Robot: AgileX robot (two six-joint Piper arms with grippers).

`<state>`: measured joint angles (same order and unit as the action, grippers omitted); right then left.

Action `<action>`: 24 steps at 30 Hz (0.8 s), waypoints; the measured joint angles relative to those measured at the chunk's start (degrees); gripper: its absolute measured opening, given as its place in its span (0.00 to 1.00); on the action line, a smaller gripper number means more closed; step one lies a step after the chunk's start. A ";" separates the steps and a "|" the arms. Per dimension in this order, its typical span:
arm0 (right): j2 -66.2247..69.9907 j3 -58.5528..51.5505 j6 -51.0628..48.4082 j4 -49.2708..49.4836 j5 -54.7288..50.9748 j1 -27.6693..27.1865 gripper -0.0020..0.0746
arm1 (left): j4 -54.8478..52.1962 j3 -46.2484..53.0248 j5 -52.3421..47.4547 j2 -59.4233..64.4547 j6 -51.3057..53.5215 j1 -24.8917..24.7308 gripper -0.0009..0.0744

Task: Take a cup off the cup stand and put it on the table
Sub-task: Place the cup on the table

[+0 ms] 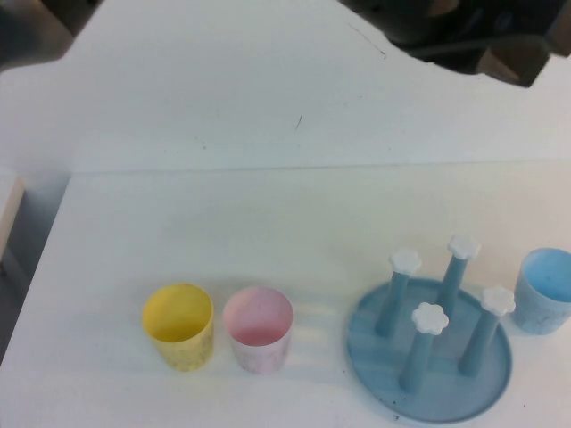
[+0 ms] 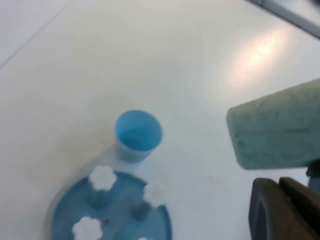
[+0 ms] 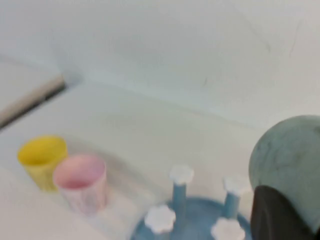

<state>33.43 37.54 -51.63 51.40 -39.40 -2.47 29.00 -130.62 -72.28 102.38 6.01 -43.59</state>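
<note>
Left gripper (image 2: 286, 209) and right gripper (image 3: 281, 216) are both raised, only the right one out of the high view. Each is closed, with the cup (image 3: 292, 162) pressed against its dark finger and held clear of the table (image 1: 268, 214). Below, the cup stand (image 1: 431, 357) is seen with all four pegs bare. A blue cup (image 1: 546, 290) is just beside it; a pink cup (image 1: 258, 328) and a yellow cup (image 1: 179, 325) are further left.
</note>
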 joint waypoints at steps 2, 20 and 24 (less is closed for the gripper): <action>3.99 2.46 2.51 -7.07 -3.79 0.00 0.05 | -5.64 2.68 0.00 -2.23 -0.21 -1.04 0.02; 33.87 7.07 6.13 -22.60 -11.14 1.12 0.05 | -21.50 42.68 -0.01 -23.30 -0.41 -2.26 0.01; 38.36 7.19 6.65 -23.93 -7.59 4.90 0.05 | -23.07 47.44 -0.01 -27.24 -1.58 -2.26 0.01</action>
<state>71.79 44.73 -44.98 27.47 -46.99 2.43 5.93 -83.18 -72.30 75.14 4.43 -45.85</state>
